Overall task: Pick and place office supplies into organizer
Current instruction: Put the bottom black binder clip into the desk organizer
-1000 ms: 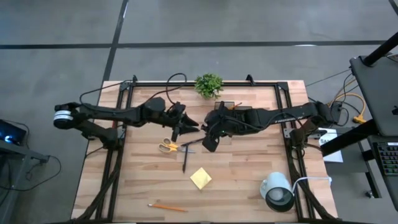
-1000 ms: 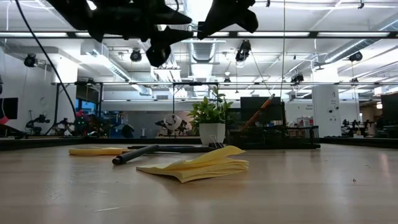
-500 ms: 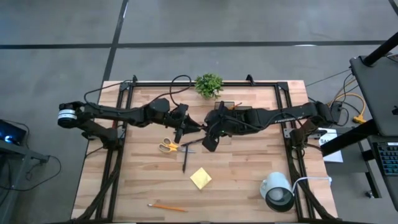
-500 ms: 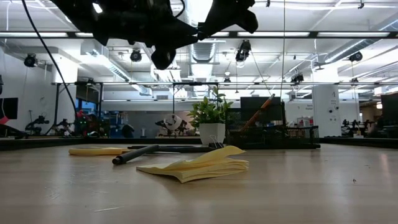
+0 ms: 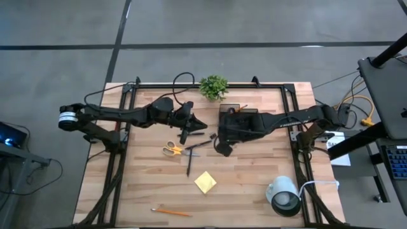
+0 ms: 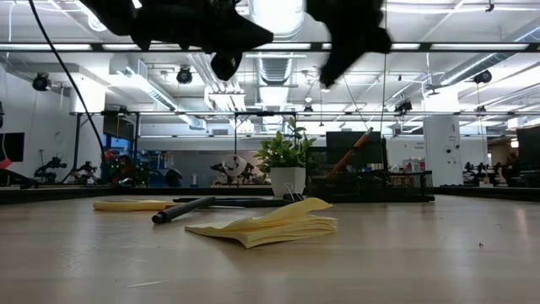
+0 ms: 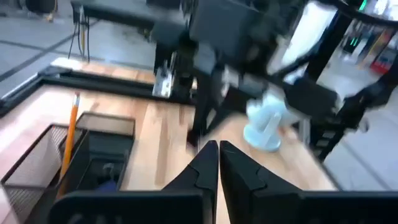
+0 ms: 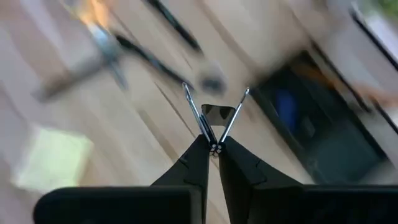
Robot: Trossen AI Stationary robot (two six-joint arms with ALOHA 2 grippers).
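My right gripper [image 8: 214, 149] hangs above the table's middle [image 5: 224, 147], pointing steeply down, shut on a small black binder clip [image 8: 217, 113]. My left gripper [image 7: 217, 149] is shut with nothing in it and hovers level just left of it [image 5: 197, 124]. The black mesh organizer [image 7: 93, 155], with an orange pencil [image 7: 69, 134] standing in it, sits at the back centre [image 5: 240, 113], partly under the right arm. Yellow-handled scissors [image 5: 170, 150], a dark pen [image 5: 190, 163], a yellow sticky-note pad [image 5: 205, 182] and an orange pencil [image 5: 170, 212] lie on the wood. My right gripper pinches the jaw edge of the clip's body between its fingertips [image 8: 200, 155]. The wire handles spread in a V past the black body, which points away from the fingers. The clip is lifted clear of the table.
A green plant [image 5: 213, 86] stands at the far edge. A white cup-like cylinder [image 5: 283, 194] lies at the near right. The black frame rails [image 5: 121, 146] run along the table's left and right sides.
My right gripper has tipped more steeply downward, sunk a little and drawn away from the left gripper toward the table's right, carrying the clip. My left gripper has rolled about its own line and stayed nearly in place.
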